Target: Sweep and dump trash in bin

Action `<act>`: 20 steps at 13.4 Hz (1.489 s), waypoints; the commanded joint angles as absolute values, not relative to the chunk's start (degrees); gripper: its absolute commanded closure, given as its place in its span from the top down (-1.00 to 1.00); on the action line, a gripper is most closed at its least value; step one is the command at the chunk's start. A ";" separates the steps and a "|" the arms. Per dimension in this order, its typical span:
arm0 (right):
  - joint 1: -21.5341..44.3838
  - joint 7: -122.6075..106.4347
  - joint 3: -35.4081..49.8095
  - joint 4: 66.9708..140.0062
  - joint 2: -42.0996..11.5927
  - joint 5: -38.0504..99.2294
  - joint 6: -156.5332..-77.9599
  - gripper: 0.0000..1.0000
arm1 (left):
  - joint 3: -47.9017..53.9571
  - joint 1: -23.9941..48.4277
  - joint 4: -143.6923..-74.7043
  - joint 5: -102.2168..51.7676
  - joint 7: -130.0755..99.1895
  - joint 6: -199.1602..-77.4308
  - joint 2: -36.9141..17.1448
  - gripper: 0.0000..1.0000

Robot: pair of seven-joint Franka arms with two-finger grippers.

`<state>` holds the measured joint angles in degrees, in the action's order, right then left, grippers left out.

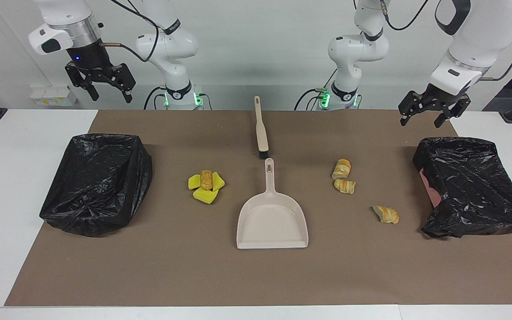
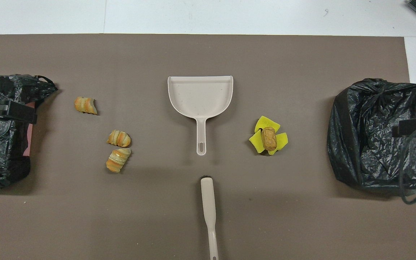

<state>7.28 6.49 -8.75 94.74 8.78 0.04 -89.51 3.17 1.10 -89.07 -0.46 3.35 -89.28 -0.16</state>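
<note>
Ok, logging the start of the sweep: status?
Left gripper open, up near its black-bagged bin; right gripper open, waiting. Golden pastry bits and yellow sponge wedges unswept. Nothing blocking.

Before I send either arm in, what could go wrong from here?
1. The trash is split: pastry on yellow sponges toward the right arm's end, three pastry pieces toward the left's. One sweep may miss a group.
2. The brush lies end to end with the dustpan handle; grabbing one may nudge the other.
3. The bin under the open left gripper looks draped by its bag, so dumped trash may slide off.
</note>
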 commanded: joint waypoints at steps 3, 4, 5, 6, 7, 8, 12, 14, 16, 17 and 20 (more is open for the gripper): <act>6.86 5.45 -8.61 95.36 9.14 1.41 -90.26 1.00 | 3.78 1.41 -90.43 -0.35 2.90 -89.03 0.88 1.00; 6.86 5.45 -8.61 95.36 9.14 1.41 -90.26 1.00 | 3.78 1.67 -91.74 -0.53 2.73 -89.21 1.92 1.00; 6.86 5.45 -8.61 95.36 9.14 1.41 -90.26 1.00 | 3.78 3.41 -93.67 -0.61 2.55 -89.21 2.72 1.00; 6.86 5.45 -8.61 95.36 9.14 1.41 -90.26 1.00 | 3.69 5.34 -95.26 -0.62 2.46 -89.56 3.51 1.00; 6.86 5.45 -8.61 95.36 9.14 1.41 -90.26 1.00 | 3.78 6.58 -96.93 -0.62 2.11 -89.73 3.78 1.00; 6.86 5.45 -8.61 95.36 9.14 1.41 -90.26 1.00 | 3.78 8.33 -99.29 -0.70 1.07 -90.17 4.48 1.00; 6.86 5.45 -8.61 95.36 9.14 1.41 -90.26 1.00 | 3.78 18.08 -111.07 -2.63 -9.47 -100.97 8.26 1.00; 6.86 5.45 -8.61 95.36 9.14 1.41 -90.26 1.00 | 3.78 23.45 -113.98 -2.64 -14.74 -104.14 8.09 1.00; 6.86 5.45 -8.70 95.36 9.14 1.41 -90.26 1.00 | 3.78 28.54 -119.06 -2.64 -19.14 -108.70 8.26 1.00; 6.86 5.45 -8.61 95.36 9.14 1.41 -90.26 1.00 | 3.78 31.09 -121.35 -2.64 -21.51 -110.81 8.52 1.00; 6.86 5.45 -8.61 95.36 9.14 1.41 -90.26 1.00 | 3.78 39.79 -127.68 -2.64 -28.98 -119.32 7.48 1.00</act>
